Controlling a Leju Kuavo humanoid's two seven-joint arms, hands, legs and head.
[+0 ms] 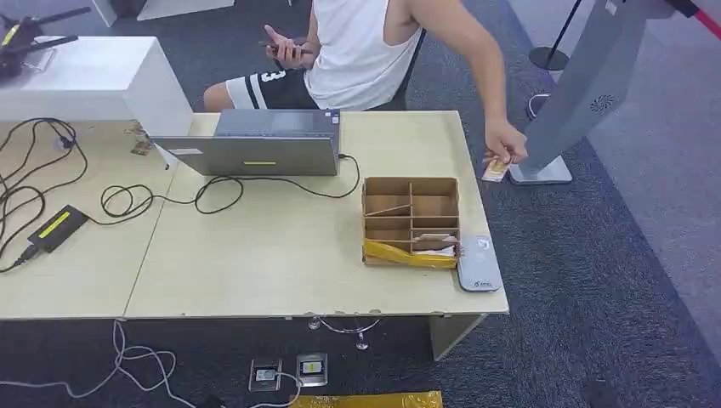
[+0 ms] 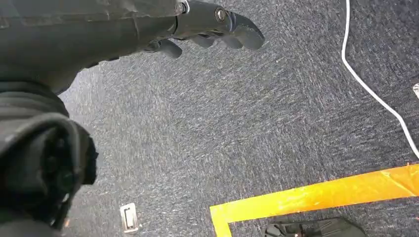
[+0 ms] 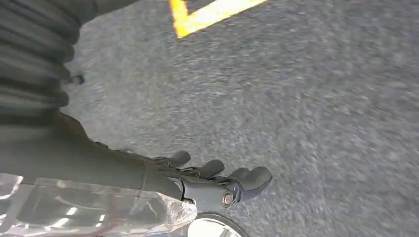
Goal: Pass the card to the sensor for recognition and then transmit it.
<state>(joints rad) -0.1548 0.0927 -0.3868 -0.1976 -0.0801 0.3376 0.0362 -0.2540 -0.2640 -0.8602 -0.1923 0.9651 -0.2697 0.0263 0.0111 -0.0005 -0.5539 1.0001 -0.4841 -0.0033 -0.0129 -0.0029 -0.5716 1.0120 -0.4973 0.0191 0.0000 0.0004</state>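
Note:
A cardboard organizer box (image 1: 411,189) with several compartments stands near the table's right end. A card (image 1: 435,244) lies in its front right compartment. The flat grey sensor (image 1: 479,264) lies just right of the box at the table's front edge. A seated person behind the table holds another card (image 1: 494,171) off the right edge and a phone (image 1: 285,48) in the other hand. My left hand (image 2: 212,29) hangs over the carpet, fingers out, holding nothing. My right hand (image 3: 217,180) also hangs over the carpet and holds nothing.
A grey laptop (image 1: 255,144) sits at the back of the table (image 1: 255,263), with cables and a power brick (image 1: 56,226) to the left. A grey kiosk stand (image 1: 587,85) rises at the right. Yellow tape (image 2: 316,195) and floor sockets (image 1: 289,371) mark the carpet.

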